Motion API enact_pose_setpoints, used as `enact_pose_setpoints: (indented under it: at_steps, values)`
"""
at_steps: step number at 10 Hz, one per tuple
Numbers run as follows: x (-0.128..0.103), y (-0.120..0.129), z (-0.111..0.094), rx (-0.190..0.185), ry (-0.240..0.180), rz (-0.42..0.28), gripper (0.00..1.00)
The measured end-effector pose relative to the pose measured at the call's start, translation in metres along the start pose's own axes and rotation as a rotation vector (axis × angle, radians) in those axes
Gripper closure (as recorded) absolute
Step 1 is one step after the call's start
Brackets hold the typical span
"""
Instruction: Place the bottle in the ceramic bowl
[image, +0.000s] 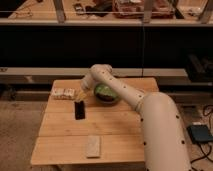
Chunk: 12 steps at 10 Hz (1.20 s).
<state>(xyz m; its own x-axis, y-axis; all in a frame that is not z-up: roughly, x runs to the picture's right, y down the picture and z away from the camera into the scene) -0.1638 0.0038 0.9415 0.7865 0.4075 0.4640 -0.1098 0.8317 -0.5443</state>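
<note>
I am watching the gripper (83, 95) hanging low over the wooden table (120, 130), its fingers spread wide and gripping nothing. The bottle (64, 93) is lying on its side near the gripper's nine o'clock. The ceramic bowl (106, 93) is sitting at its three o'clock, and a flat black rectangle (79, 110) is lying at its six o'clock.

This looks like a robotics lab or test workshop, not a home. A large white robot arm (150, 115) reaches over a plain slatted wooden table (60, 150), its tool (82, 96) low over the table's rear left part. Behind stands a dark metal-framed rack (100, 22), its top shelf cluttered with trays and gear. A cabled box (200, 134) lies on the speckled floor (20, 130).
</note>
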Motion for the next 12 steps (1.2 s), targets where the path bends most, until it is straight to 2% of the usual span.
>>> enact_pose_setpoints:
  at_steps: [2, 3, 6, 10, 12]
  values:
    - [0.006, -0.004, 0.002, 0.022, 0.003, 0.027, 0.2]
    - [0.008, -0.004, 0.004, 0.021, 0.001, 0.037, 0.2]
    - [0.018, 0.001, 0.013, -0.008, -0.003, 0.073, 0.2]
    - [0.025, 0.001, 0.021, -0.024, -0.004, 0.093, 0.21]
    - [0.025, -0.002, 0.023, -0.026, -0.006, 0.104, 0.34]
